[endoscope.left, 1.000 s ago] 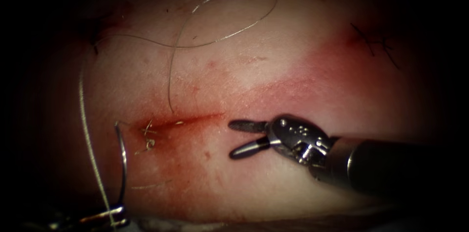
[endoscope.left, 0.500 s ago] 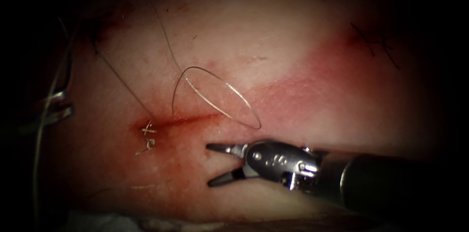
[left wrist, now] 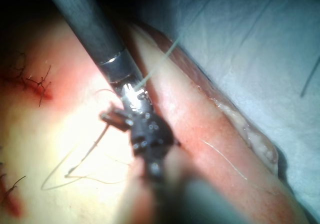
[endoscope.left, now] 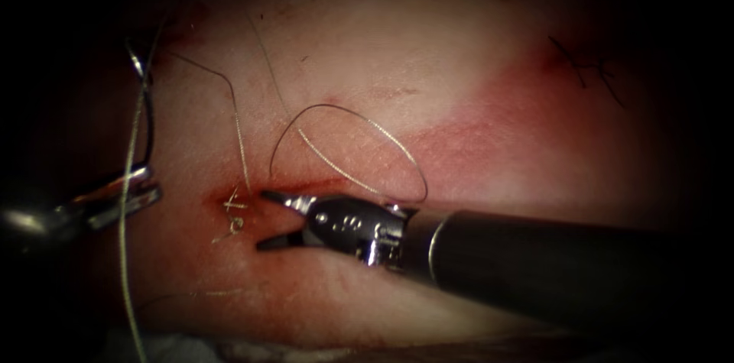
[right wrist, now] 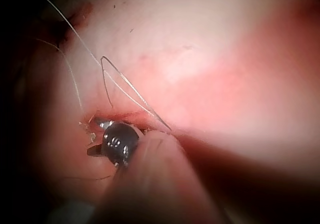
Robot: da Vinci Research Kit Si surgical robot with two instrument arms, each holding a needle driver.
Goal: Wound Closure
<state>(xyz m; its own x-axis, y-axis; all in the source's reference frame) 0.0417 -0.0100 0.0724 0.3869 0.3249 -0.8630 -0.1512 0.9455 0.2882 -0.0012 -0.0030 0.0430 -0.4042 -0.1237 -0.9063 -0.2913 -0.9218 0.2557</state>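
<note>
The cut (endoscope.left: pixel 306 183) runs across the red-stained tissue (endoscope.left: pixel 397 80), with a knot and short thread ends (endoscope.left: pixel 233 210) at its left end. My right tool (endoscope.left: pixel 264 219) lies just right of that knot with jaws open and nothing in them; its upper jaw tip rests on the cut line. The same open tool (right wrist: pixel 95 138) sits beside the knot in the right wrist view. At the far left, my left tool (endoscope.left: pixel 130 189) is shut on the curved needle (endoscope.left: pixel 145 103) near its lower end, outside the tissue. Thread (endoscope.left: pixel 352 145) rises from the cut in a loop.
Another thread strand (endoscope.left: pixel 126 271) hangs down past the left tool. An older row of dark stitches (endoscope.left: pixel 589 65) marks the tissue at the upper right. The right tool's dark shaft (endoscope.left: pixel 550 264) crosses the lower right. Pale drape (left wrist: pixel 260 49) lies beyond the tissue edge.
The right tool has moved left along the cut to the knot, jaws staying open. The left tool carried the needle from the lower left upward, and the wide thread loop shrank towards the cut.
</note>
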